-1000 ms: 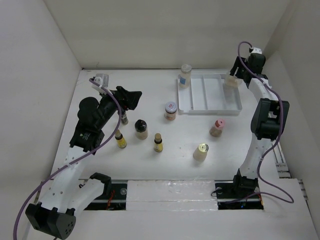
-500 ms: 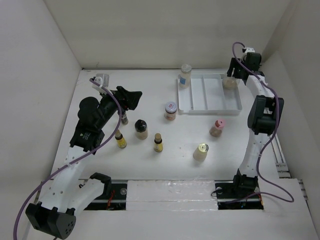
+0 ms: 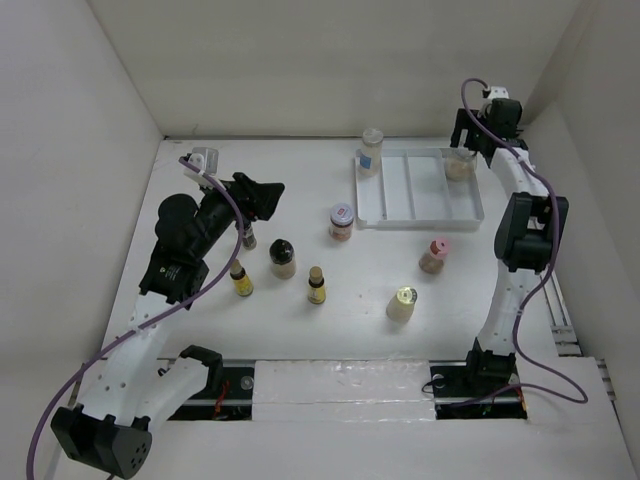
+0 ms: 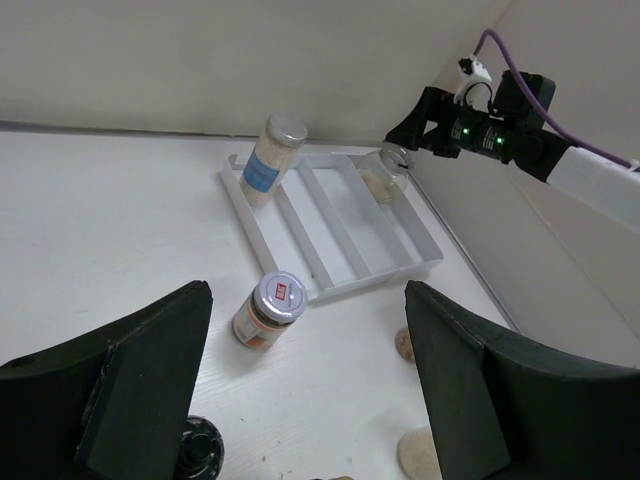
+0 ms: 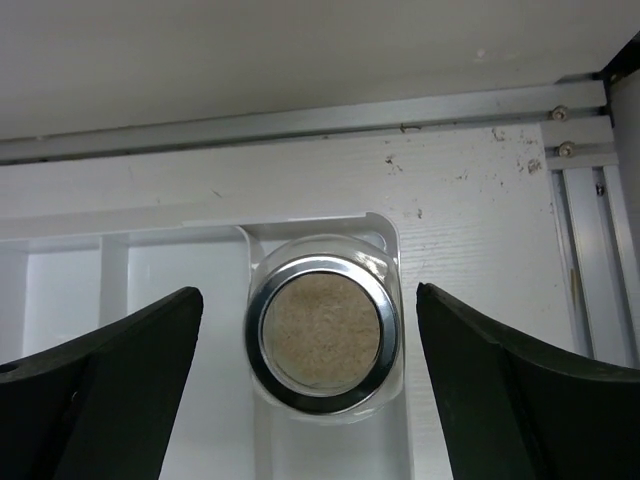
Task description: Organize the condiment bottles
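Top external: nine condiment bottles (image 3: 282, 257), two in tray (image 3: 410, 192); left claw (image 4: 305, 300) wide; right claw (image 5: 308, 298) wide.

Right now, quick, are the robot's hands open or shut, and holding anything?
Left gripper: open, holding nothing.
Right gripper: open, straddling a jar in the tray without gripping it.

- The left arm (image 3: 150, 330) rises from its base at the near left corner, folds at the elbow and leans forward and inward.
- The left gripper (image 3: 265, 196) points toward the far right, tilted a little downward. Its two fingers (image 4: 130, 390) stand wide apart.
- The right arm (image 3: 520, 240) is stretched almost fully toward the far right corner, with its wrist bent over at the top.
- The right gripper (image 3: 463, 150) slants downward, and its fingers (image 5: 110, 370) are also spread wide.
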`<state>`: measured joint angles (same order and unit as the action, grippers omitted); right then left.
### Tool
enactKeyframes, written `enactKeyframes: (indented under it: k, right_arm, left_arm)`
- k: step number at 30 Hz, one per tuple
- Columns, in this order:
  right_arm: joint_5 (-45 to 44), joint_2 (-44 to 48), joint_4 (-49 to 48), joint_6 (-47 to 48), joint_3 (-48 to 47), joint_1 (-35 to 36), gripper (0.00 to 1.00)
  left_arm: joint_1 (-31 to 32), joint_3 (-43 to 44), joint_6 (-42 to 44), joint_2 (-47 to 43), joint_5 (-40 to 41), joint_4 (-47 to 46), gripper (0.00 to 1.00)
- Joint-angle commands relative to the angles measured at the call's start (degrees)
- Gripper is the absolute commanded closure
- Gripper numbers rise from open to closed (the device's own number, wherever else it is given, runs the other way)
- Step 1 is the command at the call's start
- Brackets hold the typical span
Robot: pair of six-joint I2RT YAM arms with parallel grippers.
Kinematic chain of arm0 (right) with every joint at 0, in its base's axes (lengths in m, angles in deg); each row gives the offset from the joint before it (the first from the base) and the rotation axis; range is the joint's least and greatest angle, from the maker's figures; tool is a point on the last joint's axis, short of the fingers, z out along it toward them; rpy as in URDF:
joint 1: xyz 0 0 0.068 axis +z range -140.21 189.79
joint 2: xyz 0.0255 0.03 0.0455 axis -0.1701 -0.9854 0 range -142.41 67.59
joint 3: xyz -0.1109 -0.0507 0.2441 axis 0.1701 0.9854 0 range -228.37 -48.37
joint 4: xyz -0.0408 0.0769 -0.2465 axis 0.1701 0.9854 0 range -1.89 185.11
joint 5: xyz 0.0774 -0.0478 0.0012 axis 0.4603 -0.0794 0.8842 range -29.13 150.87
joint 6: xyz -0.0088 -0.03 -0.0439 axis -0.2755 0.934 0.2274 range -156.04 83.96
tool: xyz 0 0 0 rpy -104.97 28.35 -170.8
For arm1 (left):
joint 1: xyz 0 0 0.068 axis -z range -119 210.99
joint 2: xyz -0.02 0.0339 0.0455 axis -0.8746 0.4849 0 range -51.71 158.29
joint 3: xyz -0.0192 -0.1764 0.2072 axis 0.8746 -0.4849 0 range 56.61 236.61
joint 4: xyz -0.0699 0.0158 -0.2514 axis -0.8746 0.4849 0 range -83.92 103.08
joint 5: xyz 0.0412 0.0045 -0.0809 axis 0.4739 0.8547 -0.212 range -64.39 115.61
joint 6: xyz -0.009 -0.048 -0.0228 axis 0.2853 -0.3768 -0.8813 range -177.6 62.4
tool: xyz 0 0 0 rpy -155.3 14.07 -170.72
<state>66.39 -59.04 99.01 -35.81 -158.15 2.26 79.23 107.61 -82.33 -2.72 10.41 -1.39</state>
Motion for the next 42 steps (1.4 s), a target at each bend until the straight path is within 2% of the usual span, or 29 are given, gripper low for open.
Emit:
enactKeyframes:
  k: [1,2,3,4,5,6,7,8,9,10,12,13,15,16,20,21,24,25,31,37,39,41,42]
  right_arm:
    - [-1.47,7.62,-4.05,0.04,-2.02,1.37,0.07]
    - [-1.48,8.93,-4.04,0.03,-2.02,1.90,0.07]
    - [-2.26,12.86,-4.04,-1.53,2.07,1.90,0.08]
    - [-2.79,15.59,-4.74,-2.77,5.33,2.69,0.14]
    - [-2.79,18.75,-6.40,-4.52,9.89,3.91,0.29]
    - [-1.84,26.01,-13.20,-8.71,21.85,4.80,0.60]
    - [-1.83,29.91,-17.18,-11.28,28.50,5.85,0.76]
    - [-3.13,33.69,-21.23,-13.74,35.09,8.73,0.86]
    - [-4.54,37.21,-29.01,-15.68,47.34,10.50,0.91]
    - [-6.99,43.59,-31.79,-18.83,52.68,12.43,0.91]
    - [-13.93,48.47,-33.75,-19.57,60.00,18.22,0.77]
    - [-16.13,52.58,-30.70,-19.57,63.95,19.82,0.61]
    - [-21.74,57.26,-25.60,-19.57,66.78,22.28,0.41]
    - [-23.43,62.24,-20.79,-19.57,69.32,24.47,0.24]
    - [-30.82,71.93,-11.11,-20.88,73.55,27.83,0.02]
    - [-31.61,72.92,-9.85,-20.88,74.09,27.83,0.01]
    - [-33.82,72.67,-8.00,-21.41,75.32,27.83,0.01]
    - [-30.95,71.53,-8.00,-21.41,75.32,27.22,0.01]
    - [-26.70,58.54,-7.91,-22.64,70.41,28.00,0.04]
    - [-34.34,55.26,-4.22,-27.03,68.99,30.03,0.13]
    - [-34.35,55.26,-5.00,-28.35,71.18,30.03,0.27]
    - [-35.22,56.66,-6.41,-28.35,72.33,30.03,0.52]
    - [-35.23,57.19,-7.11,-28.35,72.34,30.03,0.54]
  left_arm:
    - [-0.22,-0.47,0.12,-1.18,-0.71,-2.21,0.26]
    - [-0.22,-0.47,0.12,-1.70,-0.71,-2.20,0.26]
    - [-0.22,-0.47,0.12,-1.71,-0.71,-2.20,0.26]
    - [-0.22,-0.47,0.12,-2.23,-0.71,-2.20,0.26]
    - [-0.22,-0.47,0.12,-2.23,-0.71,-2.20,0.26]
    - [-0.22,-0.47,0.12,-2.23,-0.71,-2.20,0.26]
    - [-0.22,-0.47,0.12,-2.23,-1.32,-2.73,0.26]
    - [-0.22,-0.47,0.12,-2.23,-1.93,-2.73,0.26]
    - [-0.22,-0.47,0.12,-2.76,-1.94,-2.73,0.26]
    - [-0.22,-0.47,0.12,-2.76,-1.94,-2.73,0.27]
    - [-0.22,-0.99,0.12,-2.76,-1.41,-2.73,0.27]
    - [-0.22,-0.99,0.12,-2.76,-1.41,-2.73,0.27]
    - [-0.22,-0.99,0.12,-3.46,-1.93,-3.25,0.27]
    - [-0.22,-0.99,0.12,-3.99,-1.94,-3.26,0.27]
    - [-0.22,-0.99,-0.41,-3.47,-2.55,-3.26,0.27]
    - [-0.22,-0.99,-0.41,-3.46,-2.55,-3.26,0.27]
    - [-0.22,-0.99,-0.93,-2.94,-3.26,-3.79,0.27]
    - [-0.22,-0.99,-0.93,-2.94,-3.26,-3.79,0.27]
    - [-0.22,-0.99,-0.93,-2.94,-3.08,-3.79,0.27]
    - [-0.22,-0.99,-0.93,-3.21,-2.56,-3.79,0.27]
    - [-0.22,-0.99,-0.93,-3.20,-3.07,-3.79,0.27]
    - [-0.22,-1.52,-0.93,-3.20,-3.08,-3.79,0.27]
    - [-0.22,-1.52,-0.93,-3.72,-3.08,-3.79,0.27]
